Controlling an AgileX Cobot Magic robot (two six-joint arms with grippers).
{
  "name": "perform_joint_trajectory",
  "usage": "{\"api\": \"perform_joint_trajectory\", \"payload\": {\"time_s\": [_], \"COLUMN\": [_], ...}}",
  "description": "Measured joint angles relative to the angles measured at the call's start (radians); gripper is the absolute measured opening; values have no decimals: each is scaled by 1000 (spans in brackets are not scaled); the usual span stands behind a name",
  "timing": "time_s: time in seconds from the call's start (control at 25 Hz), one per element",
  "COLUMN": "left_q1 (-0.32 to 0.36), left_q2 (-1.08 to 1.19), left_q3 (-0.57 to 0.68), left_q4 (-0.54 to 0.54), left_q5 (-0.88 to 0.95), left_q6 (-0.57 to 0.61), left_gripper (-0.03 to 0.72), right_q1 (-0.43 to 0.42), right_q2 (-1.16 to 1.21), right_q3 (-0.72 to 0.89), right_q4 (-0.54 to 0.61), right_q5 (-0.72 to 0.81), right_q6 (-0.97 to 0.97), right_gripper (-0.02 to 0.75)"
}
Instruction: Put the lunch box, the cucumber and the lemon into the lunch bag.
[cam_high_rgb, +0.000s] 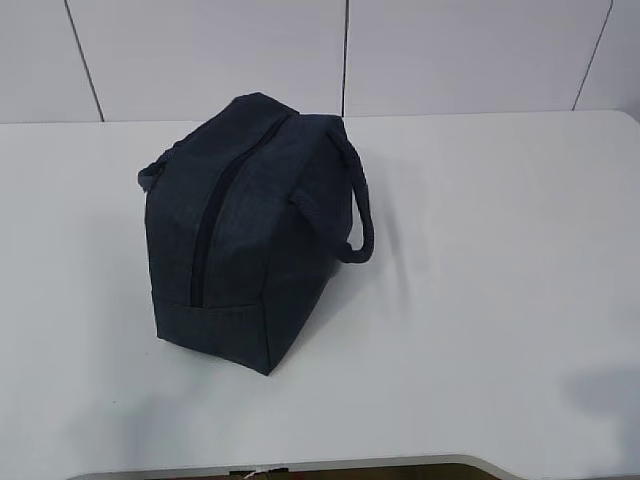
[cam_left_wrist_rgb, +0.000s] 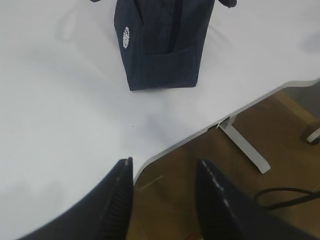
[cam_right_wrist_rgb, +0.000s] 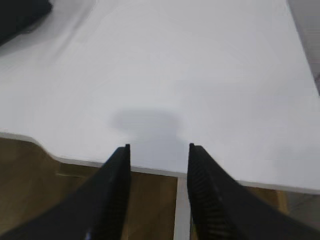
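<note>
The boxy, dark woven-fabric lunch bag (cam_high_rgb: 250, 230) stands zipped on the smooth white table (cam_high_rgb: 480, 300). Near the table's front edge, both ribbed black grippers, left (cam_left_wrist_rgb: 162, 167) and right (cam_right_wrist_rgb: 157, 150), are spread apart, holding nothing.

The lunch bag (cam_high_rgb: 250, 235) is the only obstacle on the white bench (cam_high_rgb: 500, 280), standing left of centre with its zip closed. Bare surface lies all around it, widest to its right and front.
</note>
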Motion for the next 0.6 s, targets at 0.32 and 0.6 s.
{"api": "perform_joint_trajectory", "payload": {"time_s": [0.32,0.6], "left_q1": [83,270], "left_q2": [0,0], "left_q3": [4,5], "left_q4": [4,9], "left_q5": [0,0], "left_q6": [2,2], "left_gripper": [291,276], "right_q1": [-121,-121], "right_q2": [0,0], "right_q3": [0,0], "right_q4": [16,22], "right_q5": [0,0], "right_q6": [2,4], "right_gripper": [317,318]}}
